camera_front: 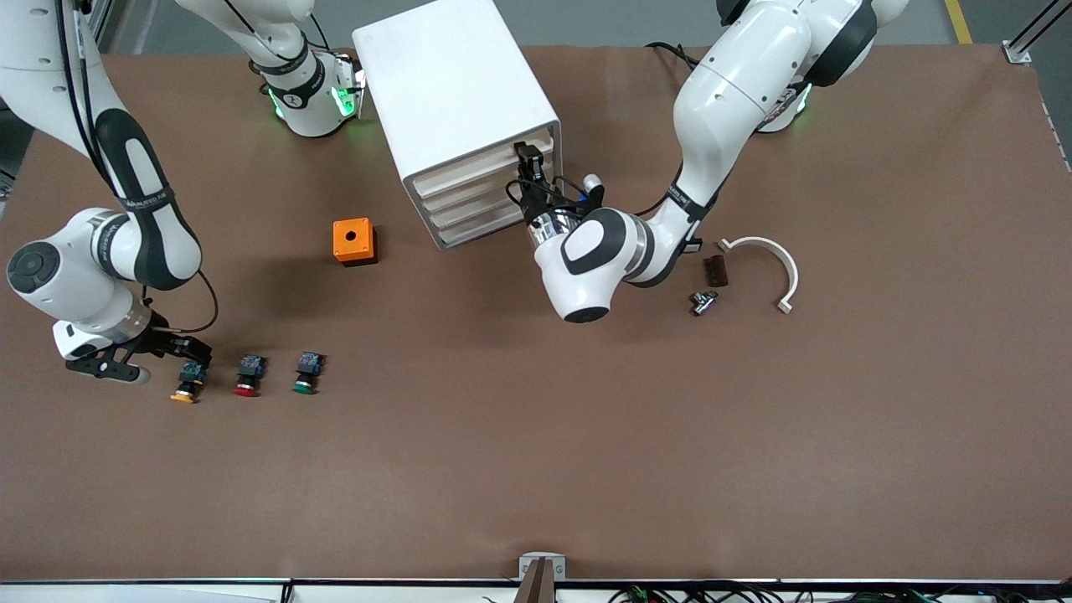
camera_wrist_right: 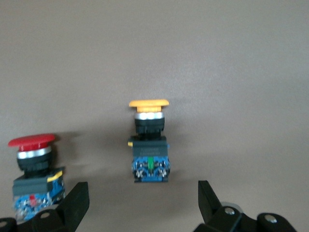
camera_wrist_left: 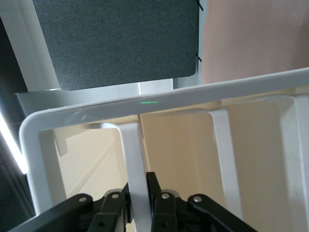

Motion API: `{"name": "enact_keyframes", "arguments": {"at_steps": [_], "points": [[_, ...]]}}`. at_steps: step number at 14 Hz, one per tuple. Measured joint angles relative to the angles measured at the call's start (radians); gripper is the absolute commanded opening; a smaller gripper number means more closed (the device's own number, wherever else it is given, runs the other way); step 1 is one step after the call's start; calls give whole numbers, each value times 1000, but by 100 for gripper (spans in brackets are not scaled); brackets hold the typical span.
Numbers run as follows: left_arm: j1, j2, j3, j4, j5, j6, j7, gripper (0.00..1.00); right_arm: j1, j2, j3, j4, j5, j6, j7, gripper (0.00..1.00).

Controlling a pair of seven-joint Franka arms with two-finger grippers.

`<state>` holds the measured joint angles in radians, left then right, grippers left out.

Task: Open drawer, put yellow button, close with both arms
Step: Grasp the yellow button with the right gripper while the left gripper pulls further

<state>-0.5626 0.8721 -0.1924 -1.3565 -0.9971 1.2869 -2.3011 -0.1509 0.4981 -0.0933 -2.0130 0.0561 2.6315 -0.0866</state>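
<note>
White plastic drawer unit (camera_front: 456, 109) stands near the table (camera_front: 586, 469) edge where the arm bases are, and all its drawers look shut or barely started. We log the left hand (camera_wrist_left: 140, 205) at the top drawer's front, fingers (camera_wrist_left: 153, 193) pinched on a thin white handle rib (camera_wrist_left: 133, 159). The yellow button (camera_front: 188, 383) lies on the table toward the right arm's end, first in a row with the red button (camera_front: 249, 375) and green button (camera_front: 306, 373). The right hand (camera_front: 180, 350) hovers over it, fingers spread (nothing gripped). We judge opening just underway; picking, placing and the two-arm closing remain.
</note>
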Motion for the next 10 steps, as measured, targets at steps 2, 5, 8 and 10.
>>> {"name": "enact_keyframes", "arguments": {"at_steps": [2, 5, 8, 10], "points": [[26, 0, 1, 0, 0, -1, 0, 12, 0, 44, 2, 37, 1, 0, 0, 100], [72, 1, 2, 0, 0, 2, 0, 13, 0, 86, 6, 67, 2, 1, 0, 100], [109, 5, 2, 0, -7, 5, 0, 14, -1, 108, 6, 84, 2, 1, 0, 75], [127, 9, 2, 0, -16, 13, 0, 14, -1, 112, 6, 87, 2, 0, -2, 36]]}}
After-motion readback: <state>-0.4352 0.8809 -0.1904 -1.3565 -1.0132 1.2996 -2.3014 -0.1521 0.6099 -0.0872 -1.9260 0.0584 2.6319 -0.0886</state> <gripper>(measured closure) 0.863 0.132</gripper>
